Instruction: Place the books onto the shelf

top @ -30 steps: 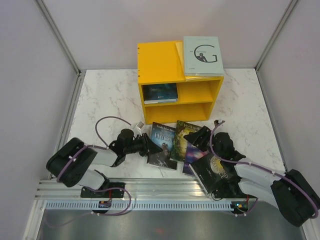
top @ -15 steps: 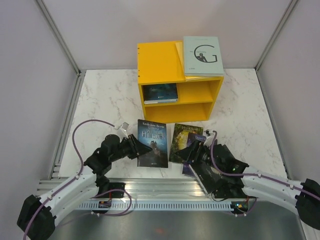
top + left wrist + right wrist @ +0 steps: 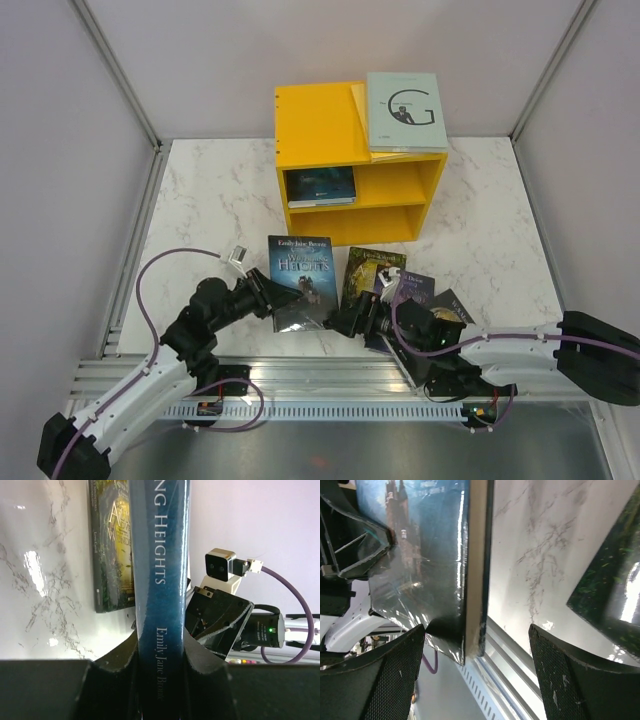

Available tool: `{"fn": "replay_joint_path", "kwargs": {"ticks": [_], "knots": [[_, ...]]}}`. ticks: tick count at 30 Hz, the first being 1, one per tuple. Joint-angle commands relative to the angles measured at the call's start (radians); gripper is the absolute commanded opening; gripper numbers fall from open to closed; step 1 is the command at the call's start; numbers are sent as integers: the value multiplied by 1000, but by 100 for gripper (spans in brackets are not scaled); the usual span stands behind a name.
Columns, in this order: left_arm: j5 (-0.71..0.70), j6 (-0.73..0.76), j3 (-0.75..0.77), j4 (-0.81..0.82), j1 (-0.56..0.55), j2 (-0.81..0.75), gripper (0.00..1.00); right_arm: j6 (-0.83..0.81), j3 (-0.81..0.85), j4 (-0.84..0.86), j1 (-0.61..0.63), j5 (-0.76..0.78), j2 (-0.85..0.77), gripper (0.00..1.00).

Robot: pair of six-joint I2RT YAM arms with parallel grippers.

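My left gripper (image 3: 266, 296) (image 3: 160, 672) is shut on the spine of a dark blue "Wuthering Heights" book (image 3: 300, 278) (image 3: 160, 555) and holds it raised and tilted above the table. My right gripper (image 3: 350, 320) (image 3: 477, 677) is open, its fingers straddling the lower corner of that book (image 3: 475, 580) without touching it. The yellow shelf (image 3: 318, 125) stands at the back. A grey "G" book (image 3: 403, 110) lies on its top and a blue-covered book (image 3: 320, 186) lies in its upper compartment. A green-covered book (image 3: 372, 272) (image 3: 112, 555) (image 3: 615, 595) lies flat on the table.
A purple-covered book (image 3: 413, 288) and a dark book (image 3: 452, 304) lie by the right arm, partly under it. An aluminium rail (image 3: 330, 375) runs along the near table edge. White walls close the table in at the left, right and back.
The left arm lifted the dark blue book off the pile and swung it left and upright. The right gripper opened wider and moved left to the book's lower corner.
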Motion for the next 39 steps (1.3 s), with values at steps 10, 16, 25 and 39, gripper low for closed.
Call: {"fn": "replay_joint_path", "kwargs": {"ticks": [10, 16, 25, 39], "knots": [[89, -227, -87, 460, 3, 18, 2, 54, 10, 259, 70, 102, 65, 78], [86, -228, -113, 481, 5, 32, 2, 80, -21, 397, 101, 145, 65, 49], [97, -103, -58, 310, 6, 55, 13, 59, -16, 414, 138, 194, -43, 0], [-66, 154, 134, -215, 9, 8, 84, 77, 67, -116, 136, 317, -503, 0]]}}
